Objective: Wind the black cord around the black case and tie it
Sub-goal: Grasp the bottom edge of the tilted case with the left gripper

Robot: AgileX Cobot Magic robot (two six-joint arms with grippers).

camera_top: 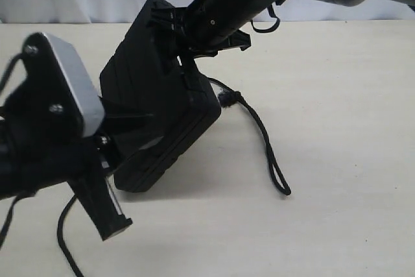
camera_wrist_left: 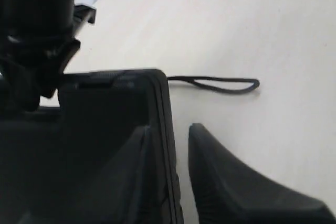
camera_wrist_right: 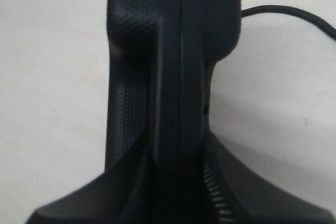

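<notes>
- Exterior view: I am holding the black case (camera_top: 159, 108) tipped up, seemingly on its lower edge. My right gripper (camera_top: 185, 34) is pinching its top edge and my left gripper (camera_top: 124, 170) is in the air at the case's near side. The black cord (camera_top: 266, 144) is lying on the table (camera_top: 350, 160) just beside the case's right side, its loop trailing out over bare tabletop.
- Left wrist view: my fingers are mostly shut, in the air clear of the case's edge. A strip of table is showing between one of them and the case, so I am not pinching it yet. I judge both pads should seat square on that edge before taking any weight.
- Right wrist view: my fingers are pressing on the case's rim from both sides, and the cord is curving past beyond it. The table around is open, so I am minding only the resting edge, which could skid.
</notes>
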